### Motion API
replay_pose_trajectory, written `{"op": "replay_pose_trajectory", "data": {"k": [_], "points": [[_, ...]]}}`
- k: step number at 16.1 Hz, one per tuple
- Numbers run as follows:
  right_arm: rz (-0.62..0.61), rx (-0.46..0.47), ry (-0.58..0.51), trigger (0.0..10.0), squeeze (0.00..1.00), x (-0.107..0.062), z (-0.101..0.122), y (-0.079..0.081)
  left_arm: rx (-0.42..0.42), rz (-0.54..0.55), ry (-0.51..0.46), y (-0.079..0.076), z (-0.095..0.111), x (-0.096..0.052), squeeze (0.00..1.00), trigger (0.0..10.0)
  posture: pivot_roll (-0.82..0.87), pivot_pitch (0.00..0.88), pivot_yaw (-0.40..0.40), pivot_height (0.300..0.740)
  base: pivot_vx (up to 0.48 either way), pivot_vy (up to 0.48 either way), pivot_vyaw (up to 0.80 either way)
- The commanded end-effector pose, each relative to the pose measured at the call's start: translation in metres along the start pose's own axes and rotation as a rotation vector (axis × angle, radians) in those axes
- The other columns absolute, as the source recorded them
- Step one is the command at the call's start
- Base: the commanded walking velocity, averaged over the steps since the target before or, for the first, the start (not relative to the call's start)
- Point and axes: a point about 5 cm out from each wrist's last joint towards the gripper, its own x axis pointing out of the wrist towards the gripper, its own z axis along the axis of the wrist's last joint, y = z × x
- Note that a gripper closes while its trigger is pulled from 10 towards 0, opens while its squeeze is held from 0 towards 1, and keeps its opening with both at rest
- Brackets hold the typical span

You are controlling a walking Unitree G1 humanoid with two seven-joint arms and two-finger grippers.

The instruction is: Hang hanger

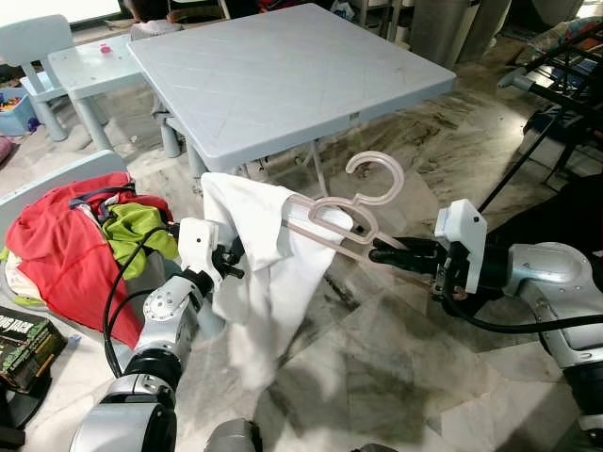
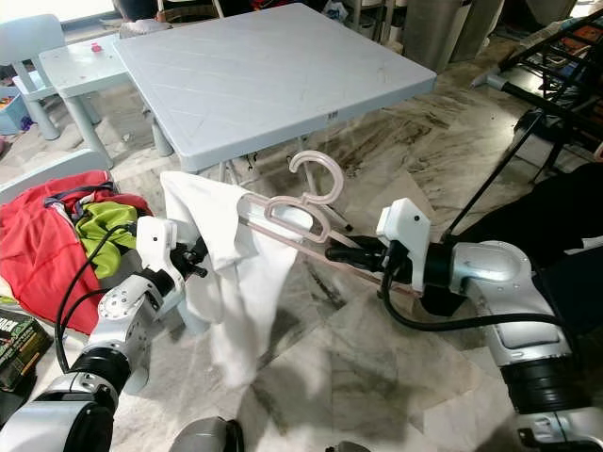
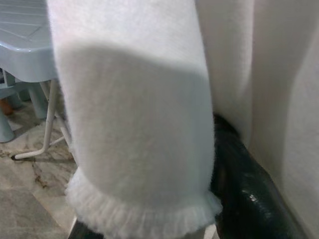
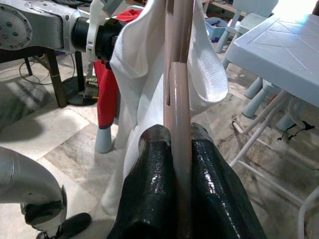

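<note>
The right gripper (image 4: 177,149) has its 2 fingers clamped on the end of the pink hanger (image 1: 339,221), held level in front of the grey table (image 1: 283,85). The left gripper (image 1: 229,259) is open at the white garment (image 1: 268,273) draped over the hanger's far arm. The hanger looks light, stiff and slick; the cloth soft and limp, likely to slide off. Best held near the hook (image 1: 375,179).

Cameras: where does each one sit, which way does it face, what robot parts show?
Head stereo pair: looks forward and down; both arms, left gripper, right gripper, pink hanger, white garment, grey table.
Left wrist: along its fingers, pressed into the garment.
Right wrist: along its fingers clamping the hanger.
Shared: garment, table.
</note>
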Motion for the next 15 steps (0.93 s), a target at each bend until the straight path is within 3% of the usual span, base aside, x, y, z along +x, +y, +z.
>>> {"op": "replay_pose_trajectory", "data": {"k": [1,6,11,15], "points": [[-0.005,-0.055,-0.077,0.0,0.00,0.000,0.017,-0.003,0.016,-0.028,-0.008,-0.003,0.004,0.003,0.00,0.0,-0.11,0.000,0.052,0.740,0.000,0.000,0.00],[-0.014,-0.056,-0.075,0.0,0.00,0.004,0.013,-0.002,0.029,0.032,-0.010,0.004,0.004,0.001,0.00,0.0,-0.10,0.000,0.057,0.740,0.000,0.000,0.00],[-0.015,-0.019,-0.055,0.0,0.00,0.007,-0.001,0.003,-0.135,0.301,-0.073,0.036,0.014,-0.005,0.00,0.0,-0.10,0.000,0.055,0.740,0.000,0.000,0.00],[-0.013,0.004,-0.020,0.0,0.00,0.003,-0.014,0.005,-0.155,0.365,-0.126,0.049,0.028,-0.005,0.00,0.0,-0.09,0.000,0.052,0.740,0.000,0.000,0.00]]}}
